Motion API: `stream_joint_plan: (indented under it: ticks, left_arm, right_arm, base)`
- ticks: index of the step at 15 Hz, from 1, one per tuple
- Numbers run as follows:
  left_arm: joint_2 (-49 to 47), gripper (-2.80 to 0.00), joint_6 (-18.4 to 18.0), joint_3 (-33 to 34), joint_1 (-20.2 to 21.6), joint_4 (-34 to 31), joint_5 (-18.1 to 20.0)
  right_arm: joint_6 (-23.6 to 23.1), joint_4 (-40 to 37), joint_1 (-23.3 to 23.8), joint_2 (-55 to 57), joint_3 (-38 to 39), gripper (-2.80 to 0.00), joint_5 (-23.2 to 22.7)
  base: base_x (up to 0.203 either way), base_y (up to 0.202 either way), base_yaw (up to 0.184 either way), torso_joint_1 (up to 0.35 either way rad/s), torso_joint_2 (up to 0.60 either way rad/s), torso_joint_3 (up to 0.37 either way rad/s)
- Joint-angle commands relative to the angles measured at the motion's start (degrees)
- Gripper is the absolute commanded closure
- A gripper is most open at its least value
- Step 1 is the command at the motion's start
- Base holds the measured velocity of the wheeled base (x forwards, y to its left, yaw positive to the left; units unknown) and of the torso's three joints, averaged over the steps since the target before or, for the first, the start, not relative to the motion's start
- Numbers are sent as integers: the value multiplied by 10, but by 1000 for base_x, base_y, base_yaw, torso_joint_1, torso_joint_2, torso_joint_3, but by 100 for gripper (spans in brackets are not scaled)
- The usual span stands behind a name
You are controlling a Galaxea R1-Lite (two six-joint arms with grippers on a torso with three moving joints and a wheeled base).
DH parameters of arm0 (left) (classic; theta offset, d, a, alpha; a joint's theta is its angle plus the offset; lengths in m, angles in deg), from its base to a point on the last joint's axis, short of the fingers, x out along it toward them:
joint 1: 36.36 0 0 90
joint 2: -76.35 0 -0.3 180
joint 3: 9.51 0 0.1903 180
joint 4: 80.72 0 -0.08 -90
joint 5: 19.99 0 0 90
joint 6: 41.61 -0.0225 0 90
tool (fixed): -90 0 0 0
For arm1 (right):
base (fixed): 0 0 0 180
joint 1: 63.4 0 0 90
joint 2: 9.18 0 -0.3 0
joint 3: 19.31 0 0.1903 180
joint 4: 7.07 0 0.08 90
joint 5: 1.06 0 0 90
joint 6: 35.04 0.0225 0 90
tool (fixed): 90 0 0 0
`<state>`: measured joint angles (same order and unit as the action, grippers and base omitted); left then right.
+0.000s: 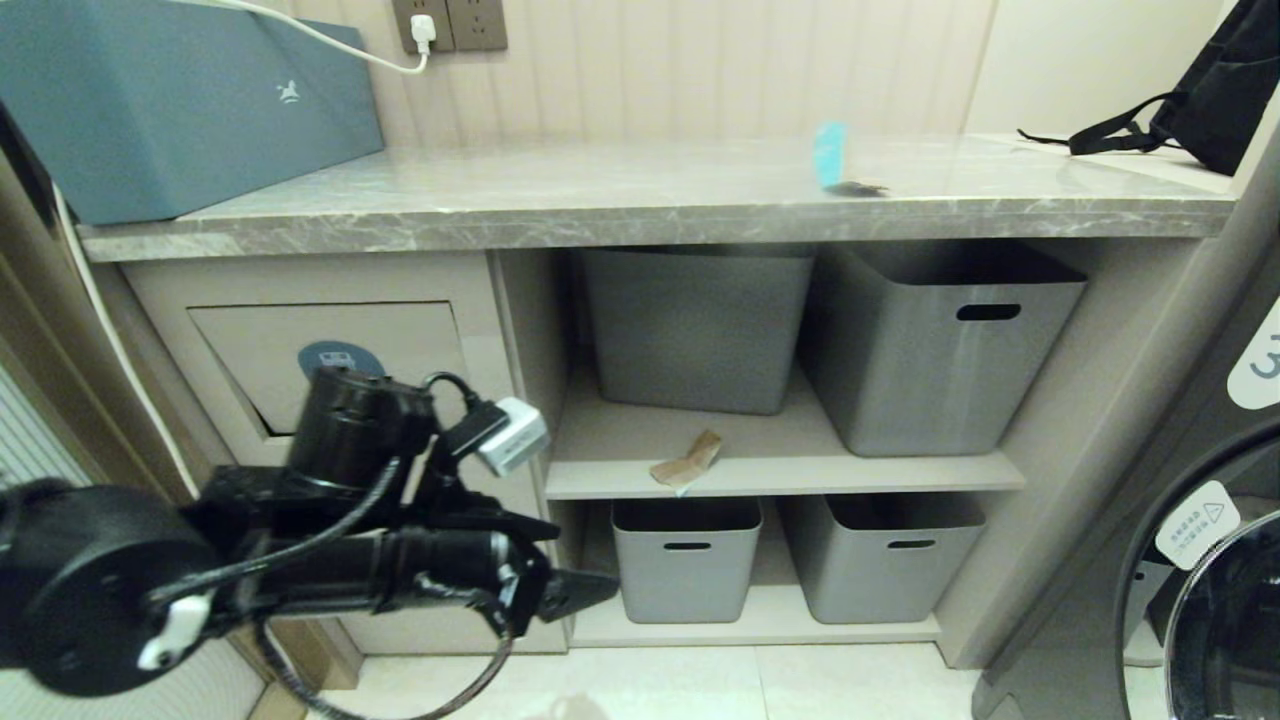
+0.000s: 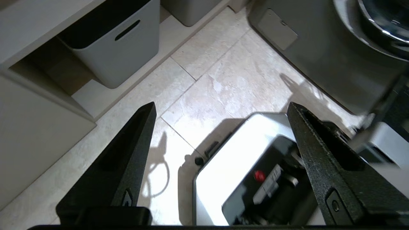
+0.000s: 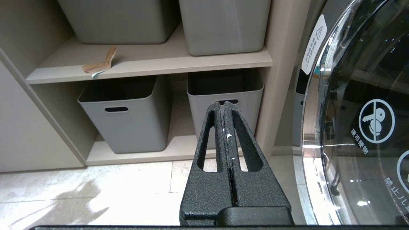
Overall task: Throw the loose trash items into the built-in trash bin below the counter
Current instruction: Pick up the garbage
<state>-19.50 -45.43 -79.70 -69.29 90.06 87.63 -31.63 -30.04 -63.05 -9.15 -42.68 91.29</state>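
Left pincer (image 1: 560, 590), spread wide and empty, points toward the shelf scrap (image 1: 688, 464) lying up and right of it, beyond the bin flap (image 1: 330, 365).

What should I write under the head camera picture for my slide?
Left gripper low beside the trash bin flap; brown scrap on the shelf, blue scrap on the counter.

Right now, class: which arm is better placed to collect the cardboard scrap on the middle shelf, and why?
Probably the left. The left gripper is raised beside the shelves with jaws open and empty, below the cardboard scrap. The right gripper is shut and low.
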Motion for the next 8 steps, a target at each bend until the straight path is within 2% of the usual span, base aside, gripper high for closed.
stream_joint_plan:
  ticks: [1, 5, 8]
  left_arm:
    - [-143, -280, 21, -61, -27, 39, -41]
    - [-342, -280, 117, -303, -86, 86, -209]
    - [-465, -280, 140, -486, -99, 87, -279]
  right_arm:
    - [0, 0, 0, 1, 1, 0, 0]
    - [0, 0, 0, 1, 1, 0, 0]
    - [0, 0, 0, 1, 1, 0, 0]
  base:
    - [0, 0, 0, 0, 0, 0]
    - [0, 0, 0, 0, 0, 0]
    - [0, 0, 0, 0, 0, 0]
